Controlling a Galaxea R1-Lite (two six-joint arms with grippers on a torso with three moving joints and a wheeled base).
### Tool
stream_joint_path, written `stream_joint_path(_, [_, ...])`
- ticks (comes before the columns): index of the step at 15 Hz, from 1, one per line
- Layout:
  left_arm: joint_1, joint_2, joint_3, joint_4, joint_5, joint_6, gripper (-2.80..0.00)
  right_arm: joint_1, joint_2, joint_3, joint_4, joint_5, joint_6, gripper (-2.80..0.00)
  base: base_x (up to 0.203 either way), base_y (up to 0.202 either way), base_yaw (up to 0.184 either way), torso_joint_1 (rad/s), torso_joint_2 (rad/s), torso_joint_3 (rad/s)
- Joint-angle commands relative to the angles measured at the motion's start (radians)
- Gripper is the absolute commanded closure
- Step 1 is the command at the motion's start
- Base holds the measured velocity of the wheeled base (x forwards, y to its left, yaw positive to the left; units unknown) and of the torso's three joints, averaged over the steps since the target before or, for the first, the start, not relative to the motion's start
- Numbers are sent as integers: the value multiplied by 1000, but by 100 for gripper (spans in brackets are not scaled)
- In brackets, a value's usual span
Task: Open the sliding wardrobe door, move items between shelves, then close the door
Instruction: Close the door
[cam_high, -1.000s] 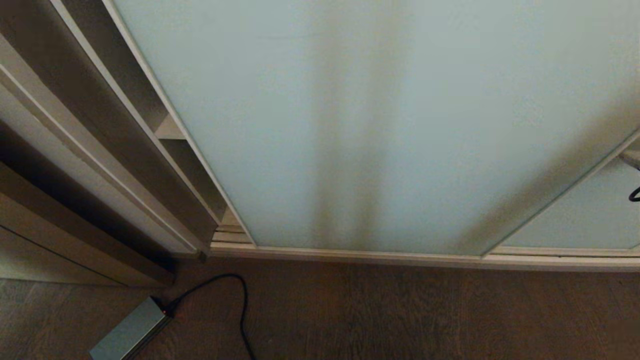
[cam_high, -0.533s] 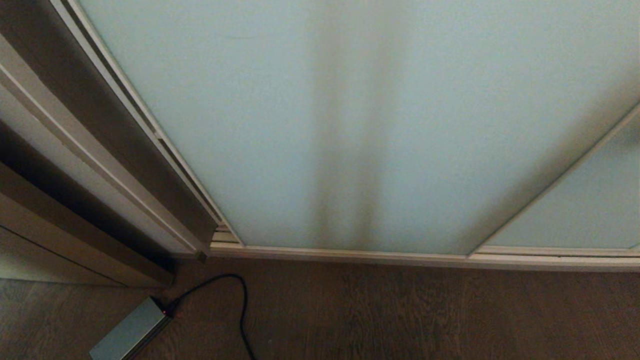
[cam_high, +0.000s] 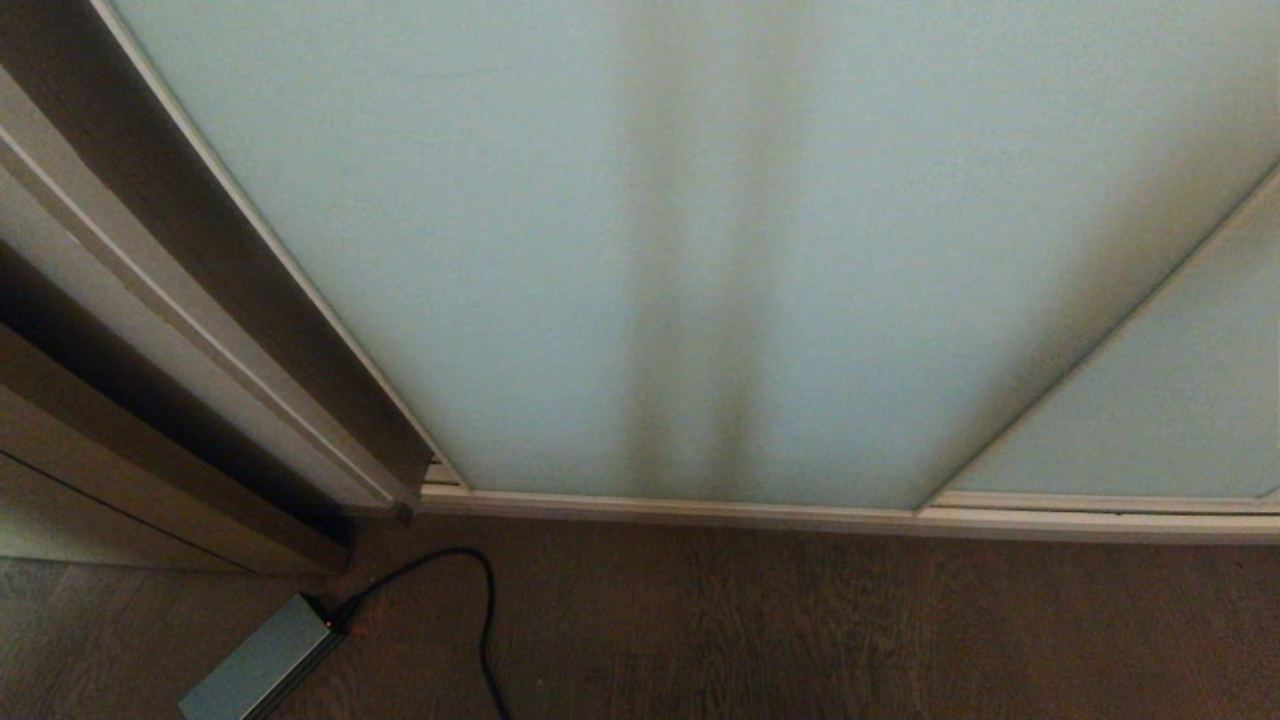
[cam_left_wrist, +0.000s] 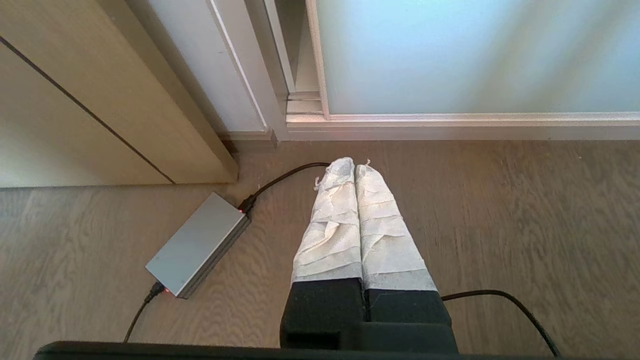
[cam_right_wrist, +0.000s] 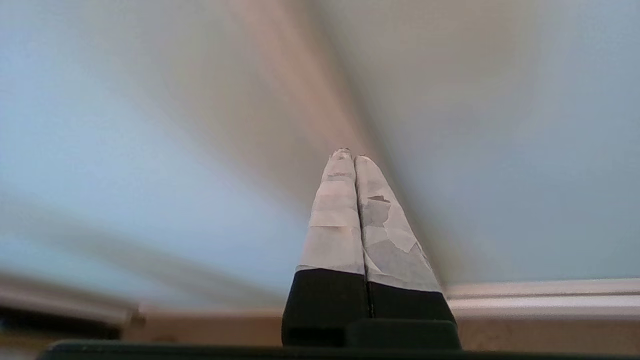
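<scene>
Door (cam_high: 640, 250) of frosted glass fills the head view, its left edge run close up to the beige side frame (cam_high: 200, 300); in the left wrist view a narrow slit shows between the two. Judged near the end of the task: door all but shut, shelves and bag hidden.

Right claw (cam_right_wrist: 349, 152): taped fingers pressed together, nothing between them. Glass lies straight ahead of the tips and close; contact cannot be told. Door's upright edge rail (cam_right_wrist: 545, 295) runs right by the fingertips.

Left claw (cam_left_wrist: 349, 162): fingers together, empty, pointed down at the wood floor (cam_left_wrist: 500, 225). Door's lower left corner lies ahead of its tips, well apart. Grey power brick (cam_left_wrist: 197, 245) with black cable lies on the floor beside it.

Key relation: door's travel runs sideways along the floor track (cam_high: 800, 515), across the right claw's pointing line. Right claw is the nearer one; any last closing push would go toward the side frame.
</scene>
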Motion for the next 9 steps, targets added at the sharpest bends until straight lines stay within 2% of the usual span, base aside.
stream_joint_path(1, [0, 2, 0, 0, 1, 2, 0, 86, -115, 64, 39, -1, -5, 0, 0, 0, 0, 0, 0, 0])
stream_joint_path(6, [0, 2, 0, 0, 1, 0, 0, 186, -179, 163, 70, -16, -49, 0, 0, 0, 0, 0, 0, 0])
stream_joint_path(9, [0, 0, 0, 0, -1, 2, 0, 301, -253, 208, 83, -127, -121, 0, 0, 0, 0, 0, 0, 0])
